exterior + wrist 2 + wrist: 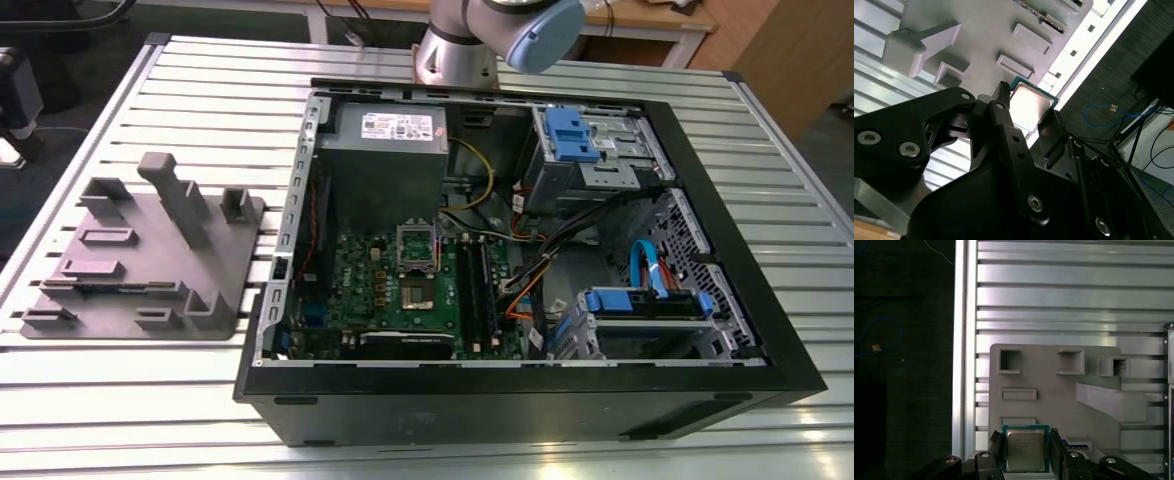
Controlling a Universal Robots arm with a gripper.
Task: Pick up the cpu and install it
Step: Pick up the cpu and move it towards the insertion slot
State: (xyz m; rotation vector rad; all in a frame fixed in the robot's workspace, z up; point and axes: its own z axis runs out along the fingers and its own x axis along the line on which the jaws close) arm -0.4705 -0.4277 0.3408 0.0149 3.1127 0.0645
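showing, exterior view: grey tray (234, 260) beside open computer case (534, 405). first wrist view: gripper (1026, 442) closed on the cpu (1025, 454) by its edges, tray beyond the fingertips. second wrist view: hold apparently shallow; the cpu could slip or tilt out.
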